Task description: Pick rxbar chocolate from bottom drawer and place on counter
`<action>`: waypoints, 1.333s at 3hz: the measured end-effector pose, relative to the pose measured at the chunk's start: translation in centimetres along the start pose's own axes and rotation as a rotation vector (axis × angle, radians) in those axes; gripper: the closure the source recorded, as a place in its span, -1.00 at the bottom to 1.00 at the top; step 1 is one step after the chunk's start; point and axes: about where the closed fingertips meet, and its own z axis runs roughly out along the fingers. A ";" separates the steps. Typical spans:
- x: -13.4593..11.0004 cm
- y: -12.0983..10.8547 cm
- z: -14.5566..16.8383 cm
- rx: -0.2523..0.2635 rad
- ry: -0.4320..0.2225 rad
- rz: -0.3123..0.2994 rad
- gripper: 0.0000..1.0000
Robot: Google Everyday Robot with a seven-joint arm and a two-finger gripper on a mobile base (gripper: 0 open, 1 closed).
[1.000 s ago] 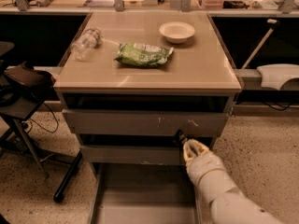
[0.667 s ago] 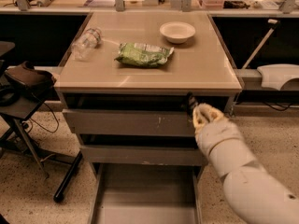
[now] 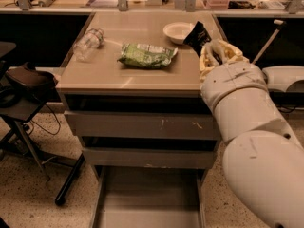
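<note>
My gripper [image 3: 205,45] is raised over the right side of the counter [image 3: 104,70], shut on the rxbar chocolate [image 3: 197,35], a small black wrapper that sticks up from the fingers. The bar hangs just right of the white bowl [image 3: 178,31] and above the counter's surface. The bottom drawer [image 3: 147,198] is pulled open below, and its flat grey floor shows nothing on it. My white arm [image 3: 251,127] fills the right side of the view.
A green snack bag [image 3: 146,55] lies mid-counter and a clear plastic bottle [image 3: 88,43] lies on its side at the left. Two shallower drawers [image 3: 142,125] stand slightly open. A black chair [image 3: 23,80] and stand are at the left, a white object at the right.
My gripper has risen from in front of the drawers at the cabinet's right to above the counter's right side, carrying the black bar with it.
</note>
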 end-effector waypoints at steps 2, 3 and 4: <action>0.5 -0.5 1.2 0.013 0.018 0.024 1.00; 3.3 -8.5 5.2 0.162 0.058 0.103 1.00; 7.7 -15.2 10.2 0.273 0.142 0.182 1.00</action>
